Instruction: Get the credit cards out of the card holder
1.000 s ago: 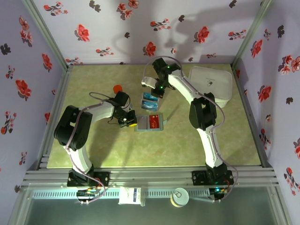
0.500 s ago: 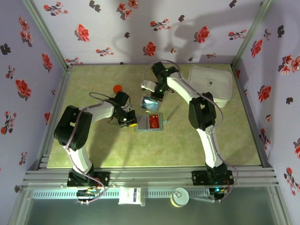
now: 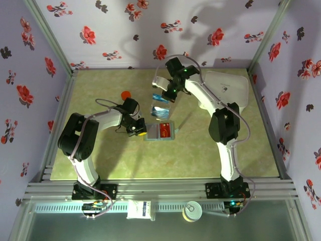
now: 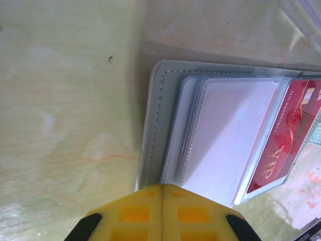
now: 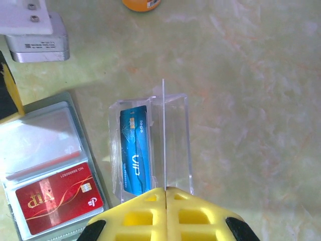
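On the mottled green table (image 3: 120, 160), a small orange object (image 3: 125, 95) sits at 10 o'clock from the card holder (image 4: 153, 125); its shape is unclear. The left gripper (image 4: 161, 193) is clenched at the holder's edge, and contact cannot be judged. The stitched holder lies open with glossy clear sleeves, a red card (image 4: 288, 135) cut off by the frame. At its 12 o'clock, a clear plastic stand (image 5: 178, 145) holds a blue card (image 5: 134, 155). The right gripper (image 5: 165, 193) pinches a thin card (image 5: 163, 135) seen edge-on. A white rounded box (image 3: 230, 90) lies at 2 o'clock.
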